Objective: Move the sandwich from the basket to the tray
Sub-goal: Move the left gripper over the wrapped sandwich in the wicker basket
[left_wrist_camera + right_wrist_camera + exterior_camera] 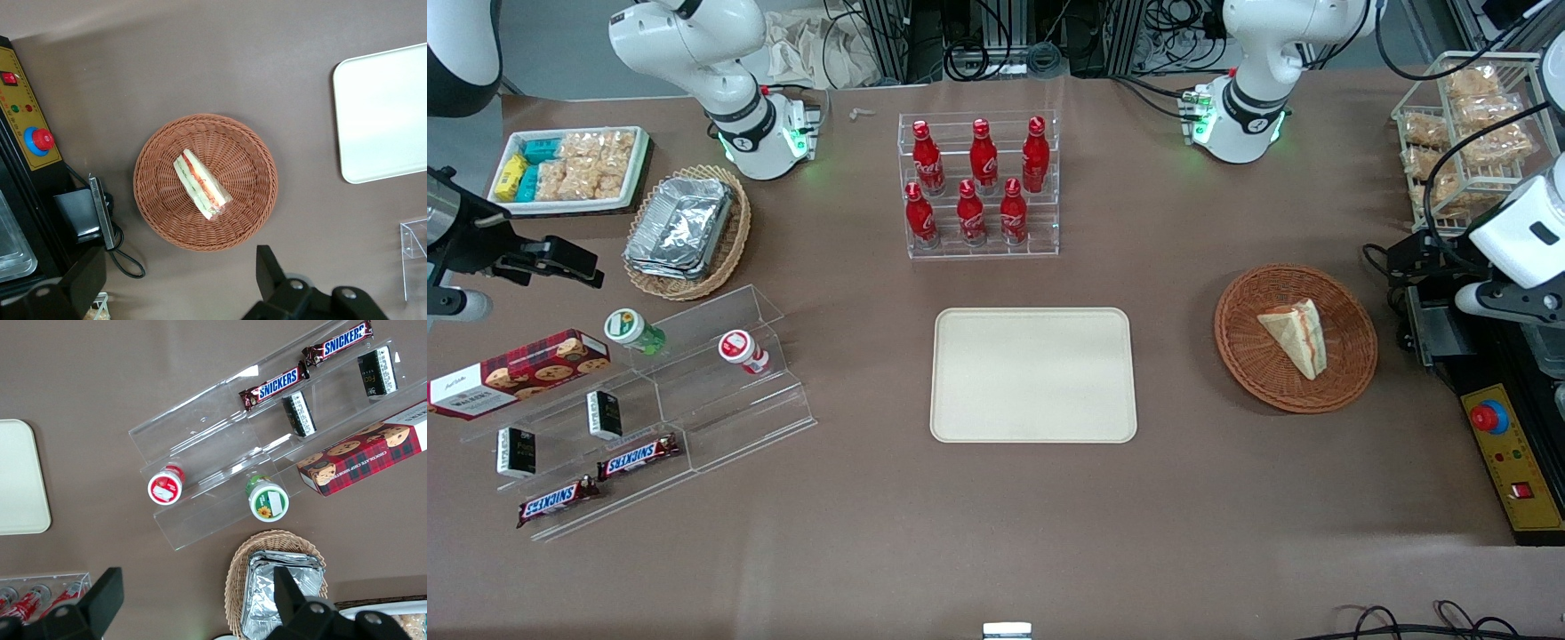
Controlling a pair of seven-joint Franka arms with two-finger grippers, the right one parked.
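- Nearest the front camera, two brown Snickers bars (600, 476) lie on the lowest step of a clear acrylic stepped riser (720, 391), toward the parked arm's end of the table; small dark boxes (605, 414) stand one step up.
- Higher on that riser are a red tartan cookie box (516, 372), a green-capped cup (633, 331) and a red-capped cup (743, 351).
- At mid-table lies the large flat cream-beige rectangular tray (1033, 374) with rounded corners and a low rim, resting on the brown tabletop (996, 533).
- Toward the working arm's end, well apart from the tray, sits the round reddish-brown woven wicker basket (1295, 338).
- Inside the basket lies the small triangular sandwich (1296, 334) of pale bread, its red and green filling showing along one edge; it rests on the weave, touched by nothing.
- The left arm's black two-finger gripper (180, 283) hovers high above the basket, near the table's edge; its fingers (270, 273) stand wide apart, released and empty.
- Beside the basket, off the table's edge, a yellow control panel with a red button (1504, 453) is mounted.
- Farther from the camera, a lighter tan wicker basket of foil trays (685, 233) sits beside a white tray of snack packets (569, 169).
- A clear rack of red bottles (980, 182) stands farther off than the cream tray.
- A wire rack of bagged snacks (1467, 133) stands at the working arm's end.
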